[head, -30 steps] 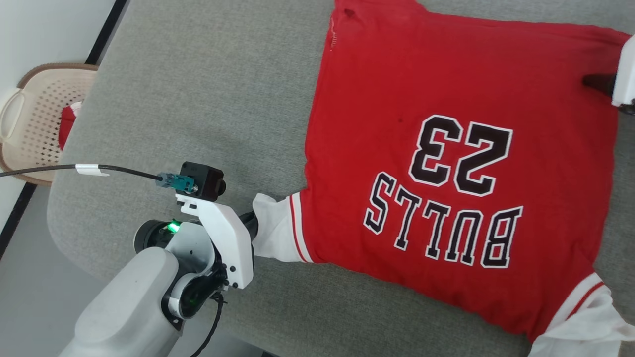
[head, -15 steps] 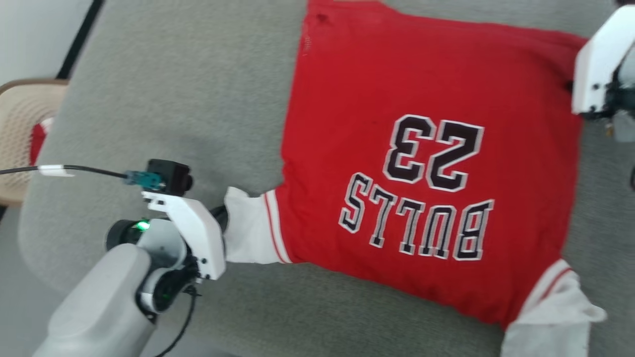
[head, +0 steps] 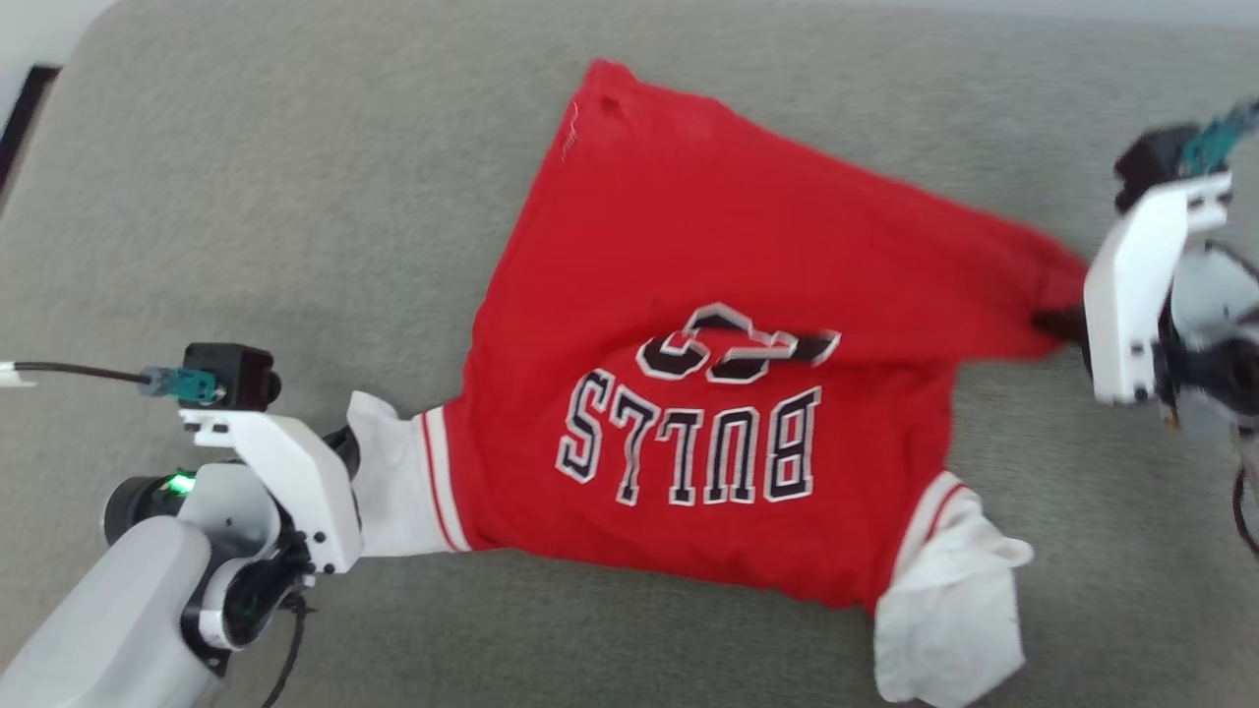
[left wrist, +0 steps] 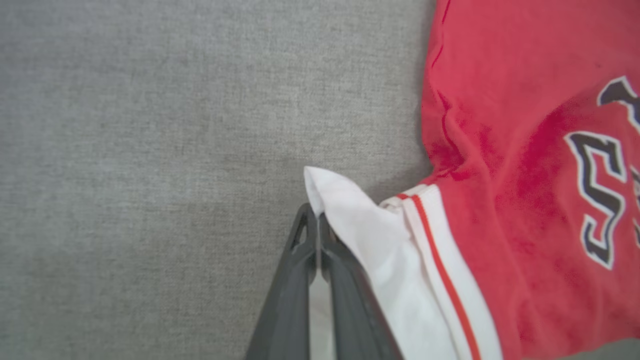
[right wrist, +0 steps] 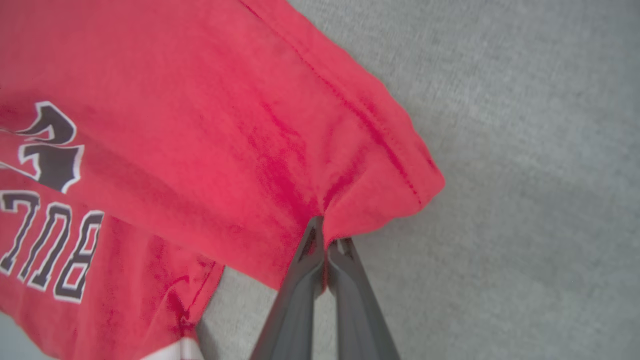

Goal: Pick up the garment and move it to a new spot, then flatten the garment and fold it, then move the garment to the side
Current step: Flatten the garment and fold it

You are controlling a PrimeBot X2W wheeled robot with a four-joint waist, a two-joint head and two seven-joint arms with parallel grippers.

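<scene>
1. Head view: The red shirt lies in the middle of the grey cushion, well away from its rounded far left corner. The black letters read upside down. The left gripper is pinched on the white sleeve at the shirt's left side. The right gripper is pinched on a red corner at the shirt's right side, and the cloth is pulled into a point there. The number above the letters is scrunched up. The other white sleeve lies crumpled nearer the robot.
2. Left wrist view: The two dark fingers are pressed together on the edge of the white sleeve. The grey cushion is beside it.
3. Right wrist view: The two fingers are pressed together on the red hem, which bunches up at the tips. The grey cushion is below it.
</scene>
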